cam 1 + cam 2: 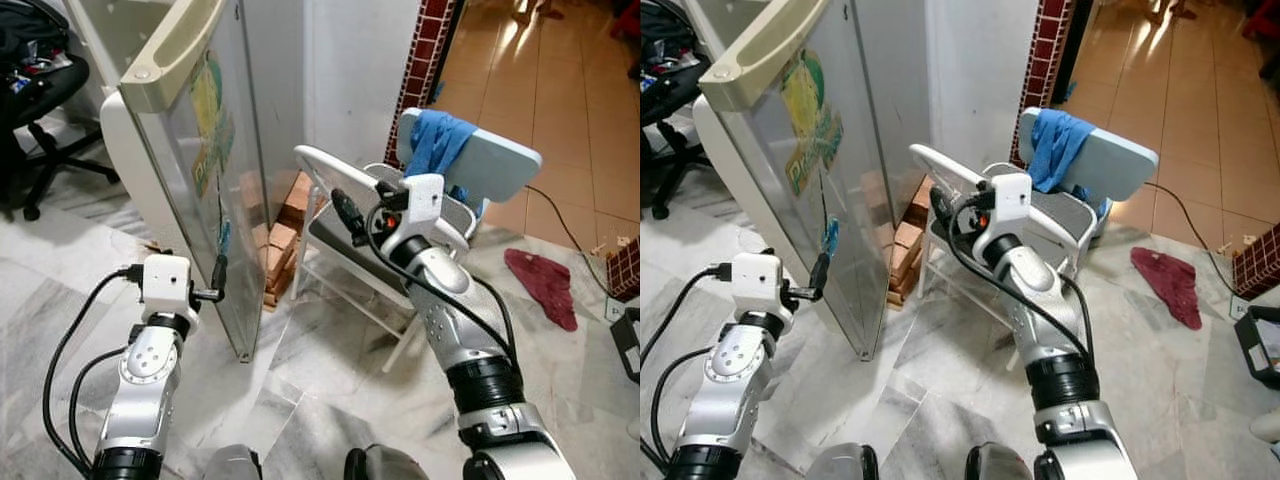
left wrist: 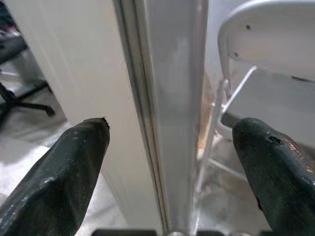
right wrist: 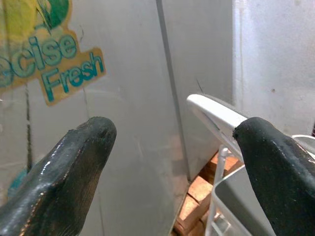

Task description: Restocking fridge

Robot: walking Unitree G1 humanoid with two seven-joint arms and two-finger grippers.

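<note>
— Left hand point(image 2: 167, 147)?
— Fingers spread wide, straddling the open fridge door's point(image 1: 215, 170) free edge, not clamped.
— Right hand point(image 3: 172, 162)?
— Also spread apart, empty, raised near the white chair's point(image 1: 345, 175) armrest, facing the door's "Fresh" sticker point(image 3: 54, 64).
— Chair back?
— Draped with blue cloth point(image 1: 435, 145).

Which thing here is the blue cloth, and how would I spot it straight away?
Start at the silver fridge door on the left, then look right to the white chair beside it. The blue cloth hangs over the pale grey-blue board above the chair; the other cloth, dark red, lies flat on the floor.
</note>
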